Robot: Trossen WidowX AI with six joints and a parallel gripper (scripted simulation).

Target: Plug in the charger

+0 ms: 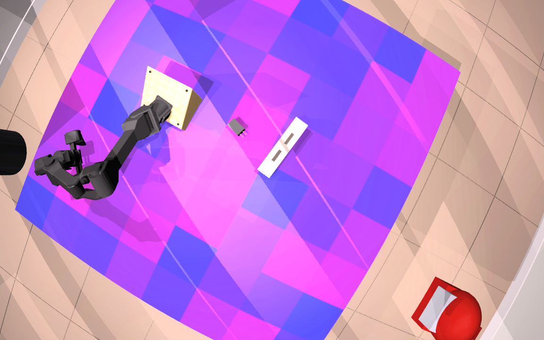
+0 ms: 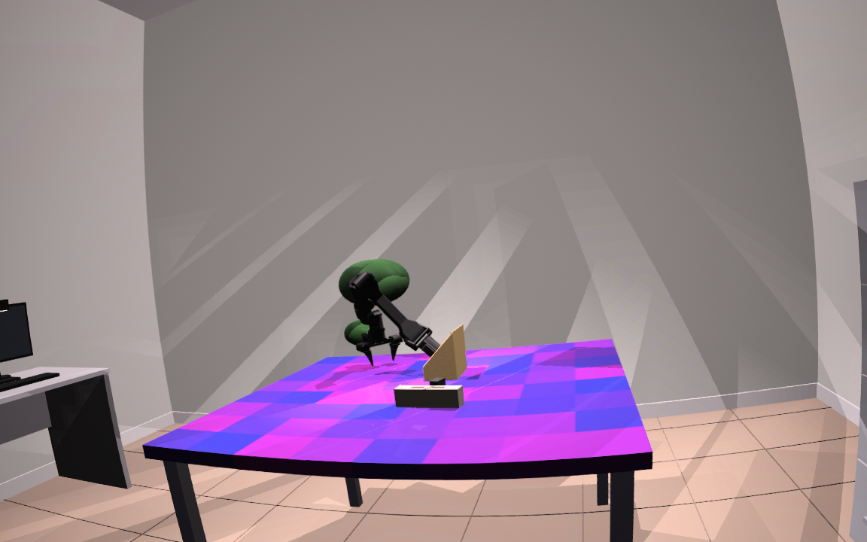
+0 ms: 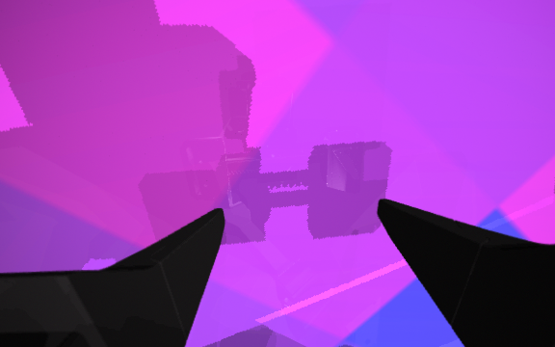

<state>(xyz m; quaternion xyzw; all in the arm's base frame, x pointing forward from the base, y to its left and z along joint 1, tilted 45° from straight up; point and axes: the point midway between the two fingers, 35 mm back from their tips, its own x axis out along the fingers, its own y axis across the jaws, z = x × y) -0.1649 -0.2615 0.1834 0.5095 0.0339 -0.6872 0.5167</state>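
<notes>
The charger (image 1: 236, 125) (image 2: 436, 381) is a small grey block lying on the table between the arm's mount and the power strip. Its thin prongs point toward the strip's side in the top view. The power strip (image 1: 265, 166) (image 2: 428, 398) is a long white-topped block with two dark outlet slots on top. My gripper (image 1: 81, 159) (image 2: 382, 361) (image 3: 301, 210) is open and empty, fingers pointing down above the table on the far side of the mount from the charger. Neither charger nor strip shows in the wrist view.
The arm stands on a pale wooden wedge mount (image 1: 171, 86) (image 2: 450, 357), between my gripper and the charger in the top view. The checkered table (image 1: 206, 202) (image 2: 329, 441) has its left edge near the gripper. A dark cylinder (image 1: 5, 150) stands beyond that edge.
</notes>
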